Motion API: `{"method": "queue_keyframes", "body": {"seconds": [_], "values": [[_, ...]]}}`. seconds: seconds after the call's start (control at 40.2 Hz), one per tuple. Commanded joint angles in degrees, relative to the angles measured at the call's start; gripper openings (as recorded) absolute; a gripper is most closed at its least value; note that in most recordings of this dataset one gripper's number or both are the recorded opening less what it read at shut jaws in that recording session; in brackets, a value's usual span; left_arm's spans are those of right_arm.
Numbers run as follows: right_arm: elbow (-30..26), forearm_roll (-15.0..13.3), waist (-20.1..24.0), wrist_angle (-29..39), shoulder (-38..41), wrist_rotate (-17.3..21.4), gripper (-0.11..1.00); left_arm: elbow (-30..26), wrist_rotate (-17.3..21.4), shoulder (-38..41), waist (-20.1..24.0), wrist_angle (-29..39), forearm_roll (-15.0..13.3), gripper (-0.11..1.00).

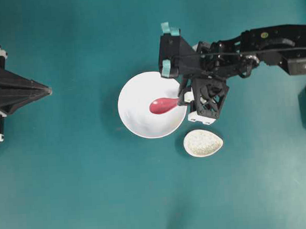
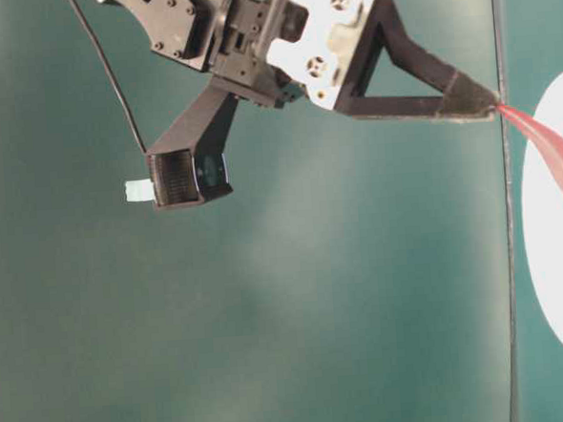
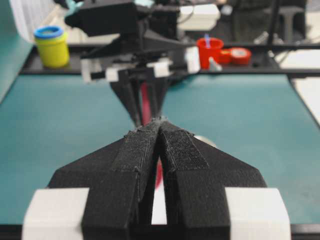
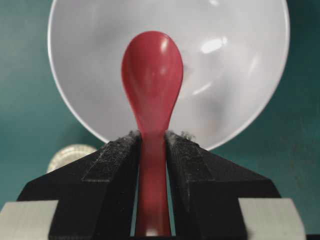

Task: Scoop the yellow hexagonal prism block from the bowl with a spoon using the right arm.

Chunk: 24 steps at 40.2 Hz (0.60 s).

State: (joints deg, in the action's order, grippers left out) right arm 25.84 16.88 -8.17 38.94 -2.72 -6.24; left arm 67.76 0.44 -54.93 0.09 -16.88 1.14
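One spoon [image 1: 164, 105] was pinched by the handle between the right fingers [image 4: 112, 170] — scoop over the single white bowl [image 1: 138, 120], long axis tilted scoop-down, pointing leftward. Left fingers [image 3: 142, 150] were pressed together.

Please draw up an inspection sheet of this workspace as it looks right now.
Surface: teal table, bare around the dishes.
Job's things: white bowl mid-table; red spoon held with its scoop over the bowl; the yellow block is not visible in any view.
Clutter: speckled teardrop dish just beside the bowl.
Grippers: right gripper shut on the spoon's handle; left gripper shut, empty, parked at the left edge.
Cables: a thin black cable runs along the right arm.
Surroundings: yellow tub, red cup and red tape roll on a ledge beyond the table.
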Motion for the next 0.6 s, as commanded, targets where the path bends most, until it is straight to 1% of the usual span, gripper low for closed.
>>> {"method": "queue_keyframes", "body": {"seconds": [0.0, 0.199, 0.423, 0.572], "values": [[-2.2, 0.0, -0.4, 2.4, -1.4, 0.5, 0.24, -1.2, 0.0, 0.4, 0.0, -0.4, 0.1, 0.00], [-4.3, 0.0, -0.4, 8.5, -0.7, 1.1, 0.24, -1.2, 0.0, 0.4, 0.1, -0.4, 0.1, 0.00], [-8.1, -0.2, -0.8, 14.9, 1.9, 3.3, 0.24, -1.2, 0.0, 0.4, 0.1, -0.6, 0.1, 0.00], [-11.3, -0.9, -1.1, 19.1, 4.0, 4.7, 0.24, -1.1, 0.0, 0.4, 0.1, -0.6, 0.1, 0.00]]}}
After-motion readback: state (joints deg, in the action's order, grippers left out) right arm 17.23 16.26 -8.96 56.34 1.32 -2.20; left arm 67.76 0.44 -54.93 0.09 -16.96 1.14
